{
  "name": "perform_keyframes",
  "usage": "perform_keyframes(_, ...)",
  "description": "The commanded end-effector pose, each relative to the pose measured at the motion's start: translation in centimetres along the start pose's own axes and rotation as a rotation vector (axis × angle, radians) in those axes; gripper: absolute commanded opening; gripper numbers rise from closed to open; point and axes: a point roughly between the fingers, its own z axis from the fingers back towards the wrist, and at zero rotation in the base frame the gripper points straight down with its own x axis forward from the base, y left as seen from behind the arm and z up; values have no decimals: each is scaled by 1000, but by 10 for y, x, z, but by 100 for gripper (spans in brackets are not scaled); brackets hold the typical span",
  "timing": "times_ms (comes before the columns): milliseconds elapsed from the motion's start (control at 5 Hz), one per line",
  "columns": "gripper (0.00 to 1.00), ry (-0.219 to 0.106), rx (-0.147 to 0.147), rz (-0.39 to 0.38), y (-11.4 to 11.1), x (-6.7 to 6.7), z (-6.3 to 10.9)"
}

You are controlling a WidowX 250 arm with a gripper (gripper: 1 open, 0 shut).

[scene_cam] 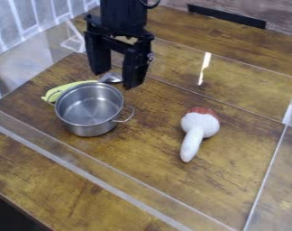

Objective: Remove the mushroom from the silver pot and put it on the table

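Note:
The mushroom [196,133], white-stemmed with a reddish-brown cap, lies on the dark wood table [149,158] to the right of the silver pot [89,108]. The pot looks empty inside. My gripper [118,72] hangs above the table just behind the pot, pointing down, its two black fingers spread wide with nothing between them. It is well left of the mushroom and touches neither it nor the pot.
A yellow-green curved banana-like toy [67,88] lies against the pot's far left side. A clear acrylic rim [113,185] runs round the work area, with a raised wall at the right [275,171]. White bars [22,23] stand at the far left.

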Motion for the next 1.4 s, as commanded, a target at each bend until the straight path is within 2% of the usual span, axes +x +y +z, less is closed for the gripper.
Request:
perform_keyframes(0, 0, -37, 16, 18, -7, -7, 20)
perform_keyframes(200, 100, -21, 16, 35, -13, -11, 22)
perform_keyframes(600, 100, 13, 17, 39, -17, 3, 22)
perform_keyframes(1000, 100, 40, 5, 59, 10, -5, 24)
perform_keyframes(1200, 100, 46, -6, 114, 10, -4, 21)
